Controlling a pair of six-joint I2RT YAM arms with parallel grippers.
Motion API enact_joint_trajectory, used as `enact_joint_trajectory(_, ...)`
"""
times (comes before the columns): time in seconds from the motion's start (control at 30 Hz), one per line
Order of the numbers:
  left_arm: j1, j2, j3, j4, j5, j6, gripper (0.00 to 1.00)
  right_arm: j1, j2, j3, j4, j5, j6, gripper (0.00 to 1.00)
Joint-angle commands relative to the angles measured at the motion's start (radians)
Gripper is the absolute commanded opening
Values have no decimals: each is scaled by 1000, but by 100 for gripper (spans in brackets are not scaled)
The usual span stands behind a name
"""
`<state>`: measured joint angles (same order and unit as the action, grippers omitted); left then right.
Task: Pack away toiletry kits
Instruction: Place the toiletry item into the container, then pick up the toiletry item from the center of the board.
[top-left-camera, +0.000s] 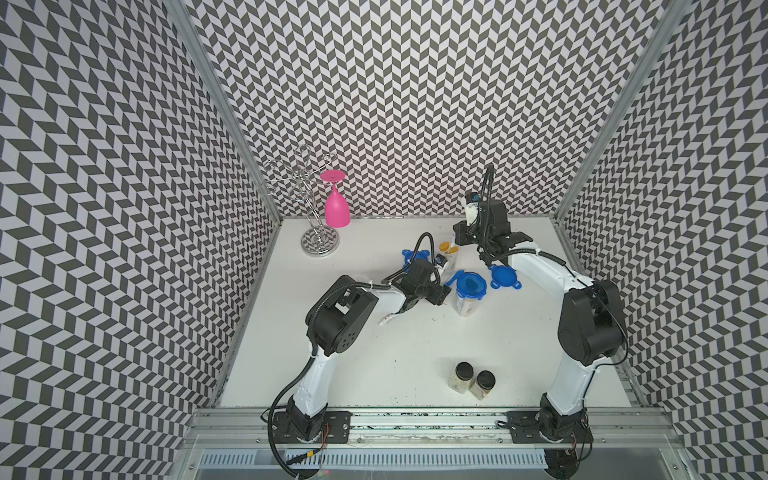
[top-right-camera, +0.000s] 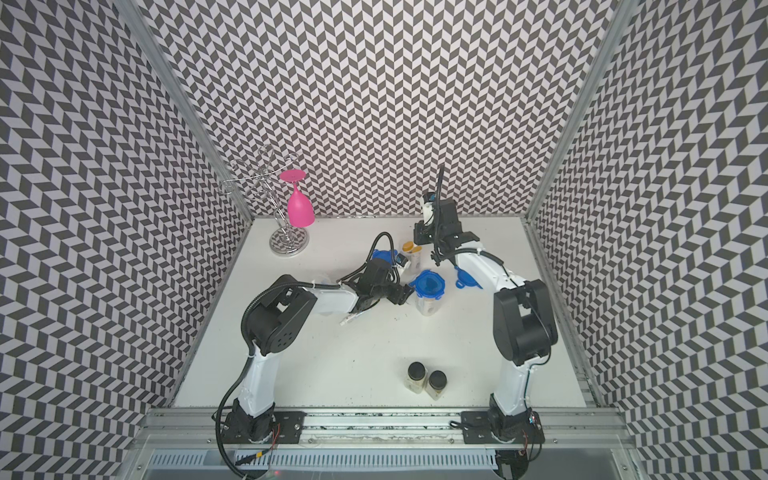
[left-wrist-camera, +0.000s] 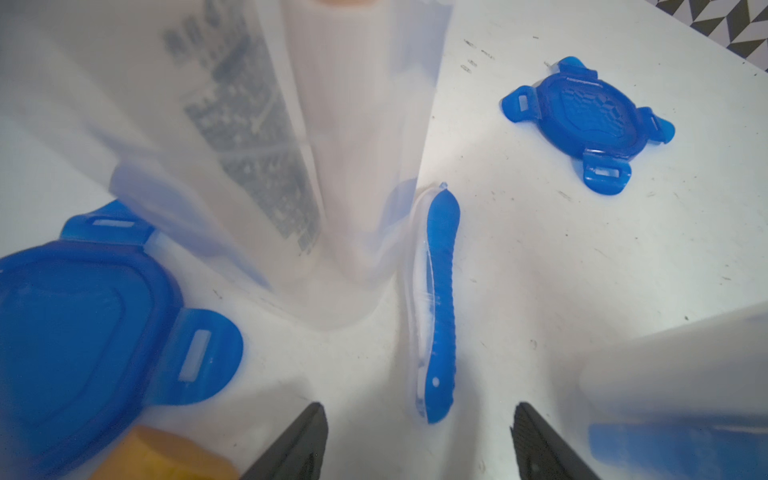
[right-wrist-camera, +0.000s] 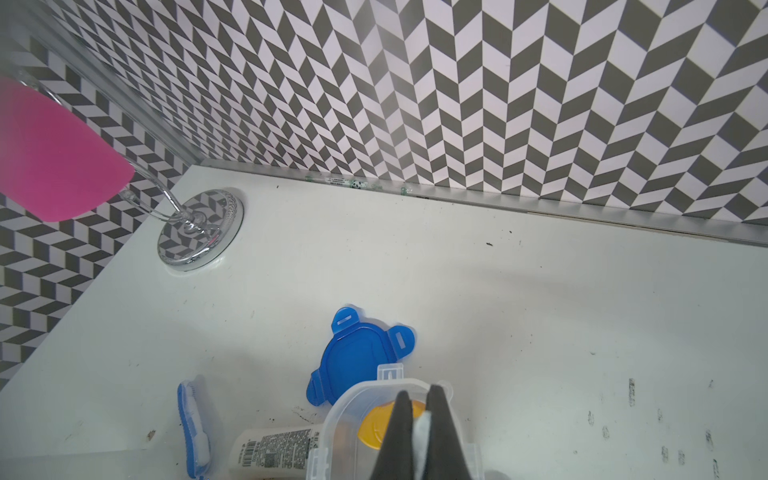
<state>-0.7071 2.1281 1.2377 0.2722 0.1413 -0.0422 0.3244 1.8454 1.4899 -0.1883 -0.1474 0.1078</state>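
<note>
Left gripper (left-wrist-camera: 419, 411): jaws apart, low over the toothbrush (left-wrist-camera: 440, 299).
Toothbrush: flat on the table (left-wrist-camera: 582, 291), about 6 o'clock of the open tub (right-wrist-camera: 345, 401).
Right gripper (right-wrist-camera: 417, 392): clamped on a white tube (right-wrist-camera: 419, 440) end above that tub.
Bottle (right-wrist-camera: 376, 428): gold-capped, inside the tub.
Lid (right-wrist-camera: 353, 357): loose, at the tub's 9 o'clock.

Pink glass (top-left-camera: 336, 210) hangs (inverted) on chrome rack (top-left-camera: 320, 245); two black-capped jars (top-left-camera: 462, 376) side by side

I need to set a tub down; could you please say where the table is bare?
Free: the broad patch between the black-capped jars and the lidded tub; the strip beside the wine-glass rack base. Crowded: around the open tub.
</note>
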Motion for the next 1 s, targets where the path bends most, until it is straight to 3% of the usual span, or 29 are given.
enact_joint_trajectory(0.0,-6,34,38,21,-17,13,72,1,-10,26,9,49,-10,3)
enact_joint_trajectory(0.1,-5,44,49,21,-14,16,71,2,-8,8,12,45,-11,9)
enact_joint_trajectory(0.33,-6,59,52,24,-5,8,68,1,-16,-10,20,35,-10,37)
enact_joint_trajectory(0.53,-6,69,57,28,9,5,63,1,-49,-9,22,19,-2,46)
enact_joint_trajectory(0.77,-7,78,60,38,18,4,59,-8,-82,-15,10,51,28,46)
enact_joint_trajectory(0.87,-7,85,65,37,21,5,53,-24,-104,-20,3,50,48,46)
enact_joint_trajectory(0.97,-6,89,62,38,28,6,42,-41,-130,-34,-2,63,55,46)
